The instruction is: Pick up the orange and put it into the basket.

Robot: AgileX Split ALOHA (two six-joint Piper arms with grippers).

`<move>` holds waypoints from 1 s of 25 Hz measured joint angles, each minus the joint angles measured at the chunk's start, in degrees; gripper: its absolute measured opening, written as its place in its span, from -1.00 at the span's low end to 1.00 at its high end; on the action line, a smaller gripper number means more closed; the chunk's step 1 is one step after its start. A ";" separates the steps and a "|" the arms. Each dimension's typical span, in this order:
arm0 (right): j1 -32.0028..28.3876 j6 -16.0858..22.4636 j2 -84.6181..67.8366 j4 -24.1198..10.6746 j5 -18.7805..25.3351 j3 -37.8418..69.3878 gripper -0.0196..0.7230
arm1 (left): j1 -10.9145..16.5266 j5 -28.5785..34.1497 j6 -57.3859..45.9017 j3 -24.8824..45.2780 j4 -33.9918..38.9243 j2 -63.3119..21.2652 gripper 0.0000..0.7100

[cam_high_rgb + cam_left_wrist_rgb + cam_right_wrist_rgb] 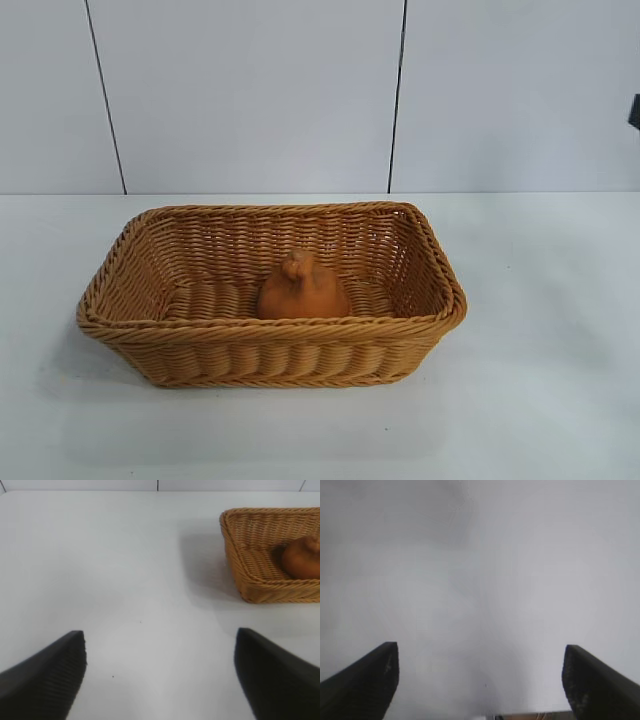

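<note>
We see the orange (302, 290) resting inside the basket (130, 330) on the desk (540, 400), so both the left tool (160, 675) and right tool (480, 680) hang spread and empty, clear of it, their job apparently done.

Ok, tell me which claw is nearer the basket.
Left, probably. The left claw is open over bare table, with the basket ahead and apart. The right claw, open, faces only blank surface.

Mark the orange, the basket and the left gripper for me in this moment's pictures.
orange (303, 288): exterior view, on its rough skin below the knob.
basket (270, 331): exterior view, on the braided near rim.
left gripper (160, 672): left wrist view, midway between its two dark, spread fingers, over the table.
</note>
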 joint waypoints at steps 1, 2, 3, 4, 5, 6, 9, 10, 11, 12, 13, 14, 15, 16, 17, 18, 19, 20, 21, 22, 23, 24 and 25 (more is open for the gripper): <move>0.00 -0.65 -3.57 0.00 0.06 3.30 0.70 | 0.00 0.00 0.00 0.00 0.00 0.00 0.63; 0.00 -1.07 -6.61 0.00 0.06 5.97 0.70 | 0.00 0.00 0.00 0.00 0.00 0.00 0.63; 0.00 -1.35 -10.31 0.00 0.13 9.64 0.70 | 0.00 0.00 0.00 0.00 0.00 0.00 0.63; 0.00 -1.54 -13.90 0.00 -0.11 12.18 0.70 | 0.00 0.00 0.00 0.00 0.00 0.00 0.63; 0.00 -1.54 -16.88 0.00 -0.59 14.63 0.70 | 0.00 0.00 0.00 0.00 0.00 0.00 0.63; 0.00 -1.81 -20.28 0.00 -1.80 17.91 0.70 | 0.00 0.00 0.00 0.00 0.00 0.00 0.63; 0.00 -2.42 -29.95 0.00 -5.54 24.44 0.70 | 0.00 0.00 0.00 0.00 0.00 0.00 0.63; 0.00 -2.41 -33.39 0.00 -7.23 26.94 0.70 | 0.00 0.00 0.00 0.00 0.00 0.00 0.63; 0.00 -2.41 -36.82 0.00 -8.39 28.55 0.70 | 0.00 0.00 0.00 0.00 0.00 0.00 0.63; 0.00 -2.41 -40.23 0.00 -9.05 30.34 0.70 | 0.00 0.00 0.00 0.00 0.00 0.00 0.63; 0.00 -2.41 -43.04 0.00 -9.47 32.01 0.70 | 0.00 0.00 0.00 0.00 0.00 0.00 0.63; 0.00 -2.45 -46.46 0.00 -9.83 33.43 0.70 | 0.00 0.00 0.00 0.00 0.00 0.00 0.63; 0.00 -2.45 -49.30 0.00 -9.83 34.17 0.70 | 0.00 0.00 0.00 0.00 0.00 0.00 0.63; 0.00 -2.48 -53.01 0.00 -10.00 34.53 0.70 | 0.00 0.00 0.00 0.00 0.00 0.00 0.63; 0.00 -2.53 -55.53 0.00 -10.24 34.61 0.70 | 0.00 0.00 0.00 0.00 0.00 0.00 0.63; 0.00 -2.59 -57.99 0.00 -10.61 34.72 0.70 | 0.00 0.00 0.00 0.00 0.00 0.00 0.63; 0.00 -2.59 -61.18 0.00 -10.85 34.74 0.70 | 0.00 0.00 0.00 0.00 0.00 0.00 0.63; 0.00 -2.59 -63.30 0.00 -11.02 34.79 0.70 | 0.00 0.00 0.00 0.00 0.00 0.00 0.63; 0.00 -2.59 -65.40 0.31 -11.02 34.79 0.70 | 0.00 0.00 0.00 0.00 0.00 0.00 0.63; 0.00 -2.59 -67.91 0.36 -11.03 34.79 0.70 | 0.00 0.00 0.00 0.00 0.00 0.00 0.63; 0.00 -2.59 -70.41 0.36 -11.08 34.79 0.70 | 0.00 0.00 0.00 0.00 0.00 0.00 0.63; 0.00 -2.59 -72.82 0.36 -11.08 34.79 0.70 | 0.00 0.00 0.00 0.00 0.00 0.00 0.63; 0.00 -2.59 -74.71 0.36 -11.08 34.79 0.70 | 0.00 0.00 0.00 0.00 0.00 0.00 0.63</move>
